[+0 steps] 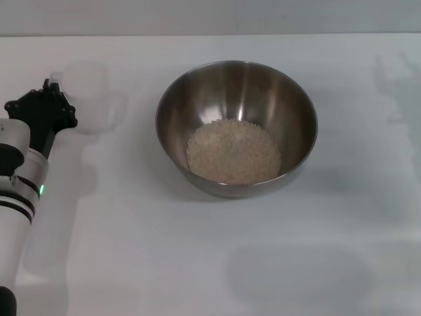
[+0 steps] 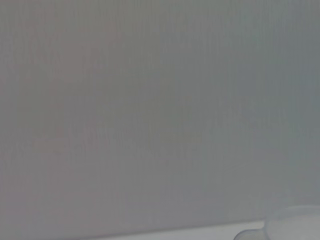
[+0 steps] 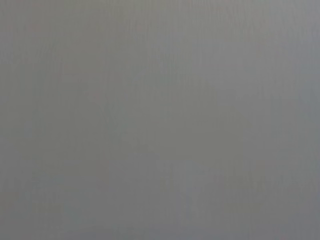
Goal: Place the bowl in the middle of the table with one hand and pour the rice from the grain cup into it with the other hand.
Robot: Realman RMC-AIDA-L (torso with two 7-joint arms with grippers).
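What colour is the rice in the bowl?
Off-white to pale beige rice, heaped in the steel bowl; the head view shows it best.

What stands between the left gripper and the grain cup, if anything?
Nothing visible does. The left gripper is holding the grain cup above the table. The bowl, already holding the rice, stands apart to the cup's right.

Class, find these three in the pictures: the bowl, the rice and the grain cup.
bowl [image 1: 181, 108]: head view, bare inner wall on the robot's left.
rice [image 1: 233, 151]: head view, middle of the heap.
grain cup [image 1: 89, 89]: head view, clear side wall.
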